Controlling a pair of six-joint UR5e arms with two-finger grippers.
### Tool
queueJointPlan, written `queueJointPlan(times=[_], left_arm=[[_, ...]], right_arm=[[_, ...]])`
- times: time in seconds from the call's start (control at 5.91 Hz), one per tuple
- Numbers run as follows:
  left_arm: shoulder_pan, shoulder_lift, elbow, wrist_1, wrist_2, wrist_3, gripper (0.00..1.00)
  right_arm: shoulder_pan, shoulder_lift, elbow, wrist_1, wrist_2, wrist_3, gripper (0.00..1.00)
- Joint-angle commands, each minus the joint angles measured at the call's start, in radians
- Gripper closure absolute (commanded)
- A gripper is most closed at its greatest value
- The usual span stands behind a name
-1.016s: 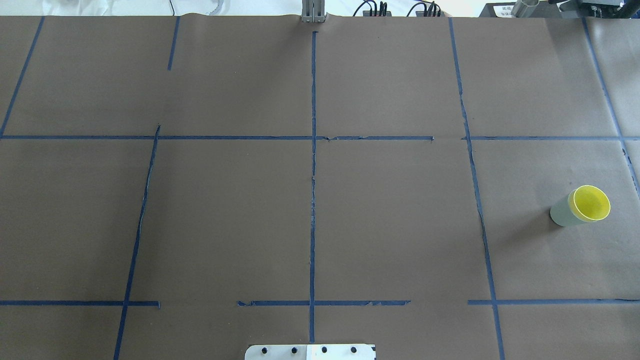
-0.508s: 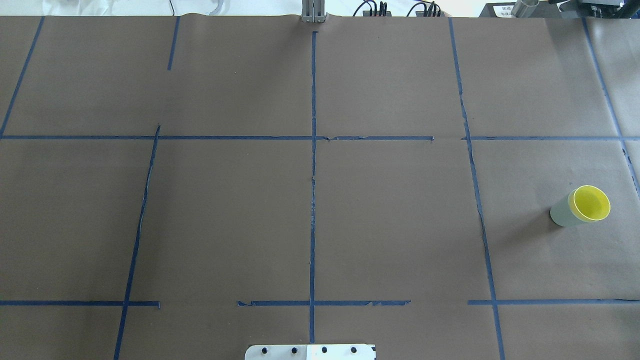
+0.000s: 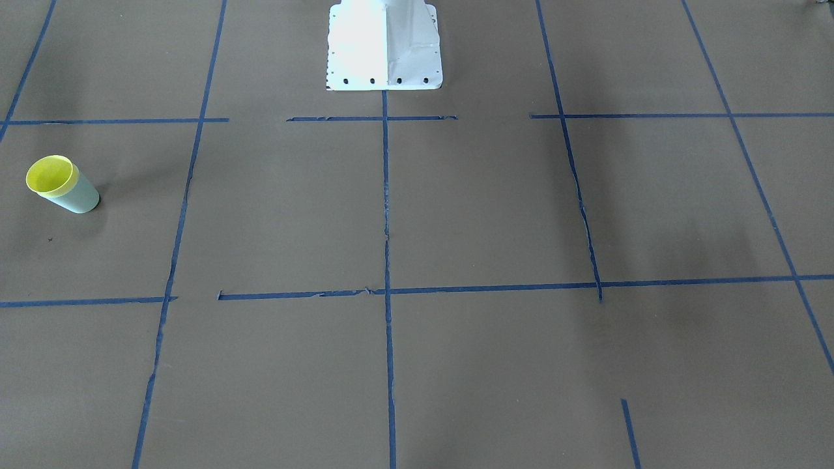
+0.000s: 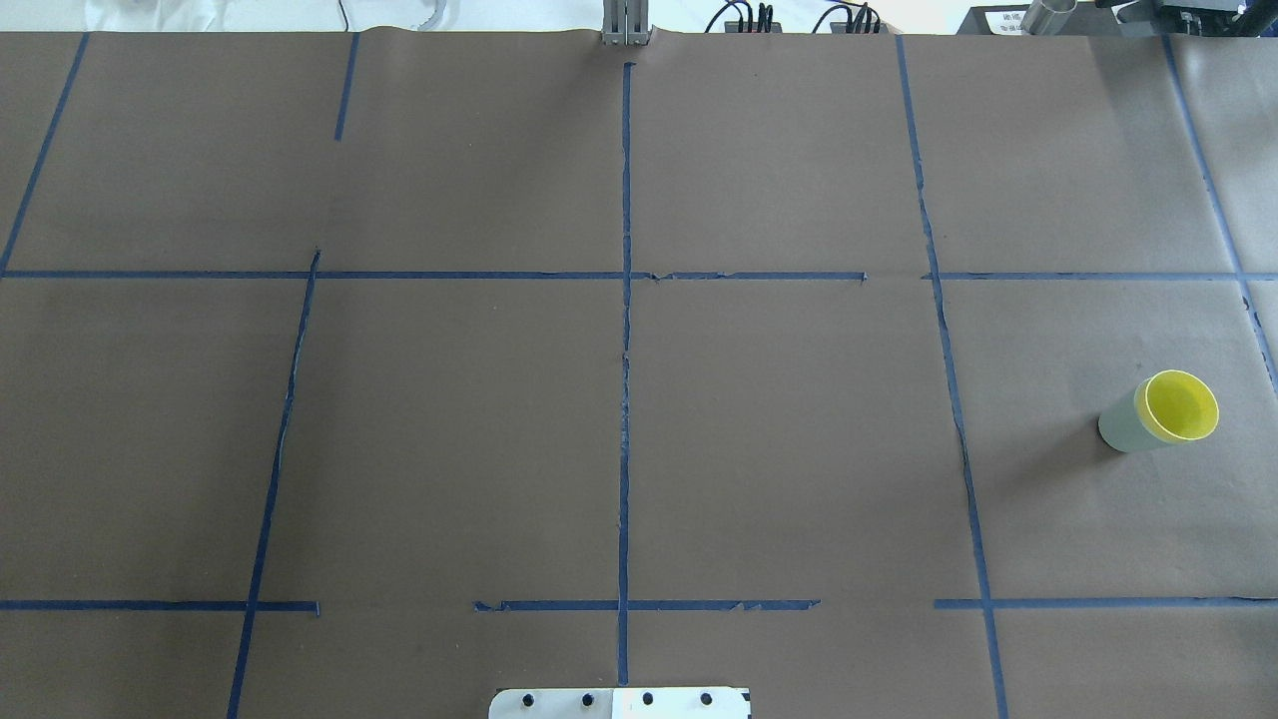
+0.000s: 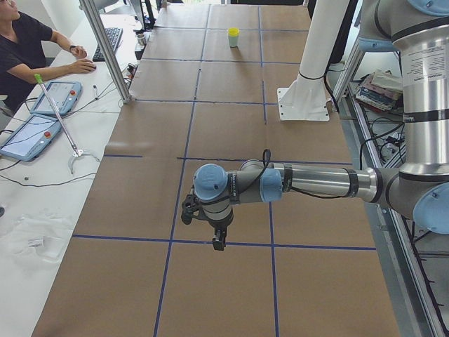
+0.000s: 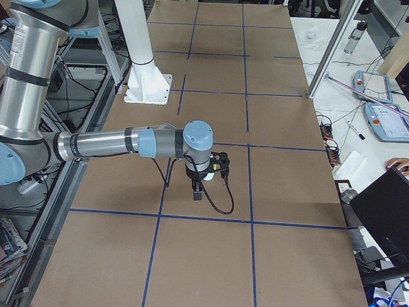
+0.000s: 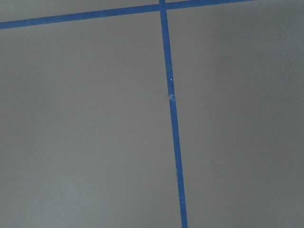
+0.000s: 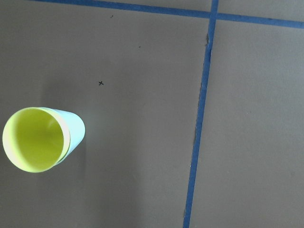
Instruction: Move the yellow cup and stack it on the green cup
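Note:
The yellow cup (image 4: 1181,406) sits nested inside the green cup (image 4: 1120,424), upright on the brown table at its right side. Only the yellow rim and inside show above the green wall. The pair also shows in the front-facing view, yellow cup (image 3: 49,176) in green cup (image 3: 81,195), and in the right wrist view, yellow cup (image 8: 33,139) in green cup (image 8: 76,130), at the lower left. My left gripper (image 5: 217,240) hangs over the table's left end. My right gripper (image 6: 197,190) hangs over the right end, above the cups. I cannot tell whether either is open or shut.
The white robot base plate (image 4: 619,702) is at the near table edge. Blue tape lines (image 4: 625,399) cross the brown paper. A metal post (image 5: 105,49) stands at the far edge, with an operator (image 5: 28,49) and tablets beyond it.

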Motion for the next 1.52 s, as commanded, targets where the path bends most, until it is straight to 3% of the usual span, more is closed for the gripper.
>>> queueJointPlan(times=[0.0,0.85,1.19,1.35], left_arm=[[-0.006,-0.039,-0.015,0.094,-0.004,0.001,0.0],[-0.059,-0.044,-0.029,0.101,-0.014,0.012,0.0],[-0.069,0.03,-0.16,0.116,-0.011,0.009,0.0],[-0.067,0.031,-0.141,0.115,-0.013,0.009,0.0]], right_arm=[[0.018,0.052,-0.008,-0.024,-0.005,-0.001,0.0],[-0.01,0.04,-0.052,-0.028,-0.04,-0.013,0.0],[-0.011,0.044,-0.058,-0.026,-0.037,-0.01,0.0],[-0.011,0.044,-0.057,-0.024,-0.031,-0.01,0.0]])
